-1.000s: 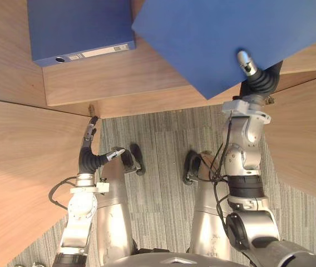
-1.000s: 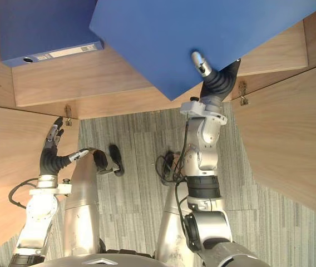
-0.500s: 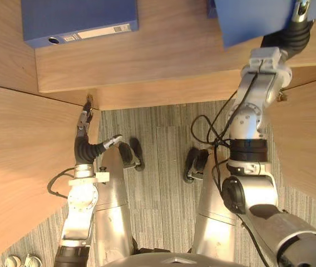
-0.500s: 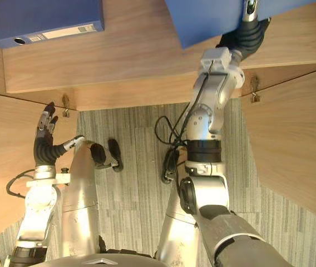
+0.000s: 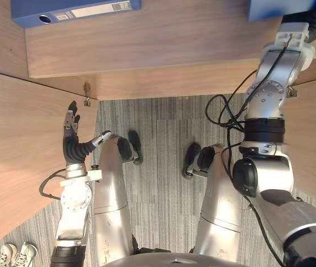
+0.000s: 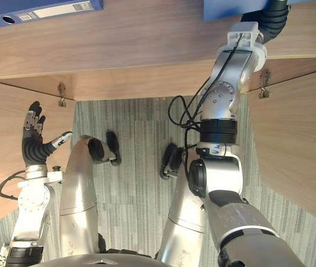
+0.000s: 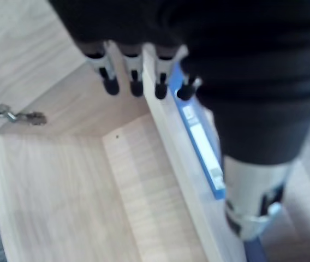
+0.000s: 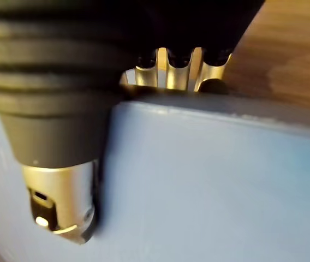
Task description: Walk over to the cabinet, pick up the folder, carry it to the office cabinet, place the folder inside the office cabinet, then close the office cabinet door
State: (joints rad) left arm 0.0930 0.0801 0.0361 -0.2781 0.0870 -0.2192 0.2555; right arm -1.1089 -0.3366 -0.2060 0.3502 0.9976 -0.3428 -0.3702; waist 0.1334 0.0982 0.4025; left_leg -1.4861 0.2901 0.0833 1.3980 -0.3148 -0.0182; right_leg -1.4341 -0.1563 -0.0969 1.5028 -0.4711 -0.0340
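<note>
The blue folder (image 6: 227,8) is at the right end of the wooden shelf (image 5: 163,39), with most of it cut off by the upper edge of the head views. The pictures do not show whether it rests on the board or hangs just above it. The right hand (image 8: 57,185) grips it near its lower edge: in the right wrist view the thumb lies flat on the folder's broad blue face, while the fingers (image 8: 168,71) curl behind the edge onto the other side, so the cover is pinched between them.

A second blue binder (image 5: 63,12) lies at the left end of the same shelf, well apart from the held folder, its labelled spine facing out.

The left hand (image 5: 70,142) is raised in front of the open left cabinet door (image 5: 19,150), near the door's hinge (image 5: 86,94). Its fingers (image 7: 133,71) are straight and close together, the thumb stands out to the side, and it holds nothing.

The right cabinet door (image 5: 314,139) also stands open. Grey striped carpet (image 5: 158,122) lies below the shelf, and a pair of white shoes (image 5: 13,255) sits at its lower left corner.
</note>
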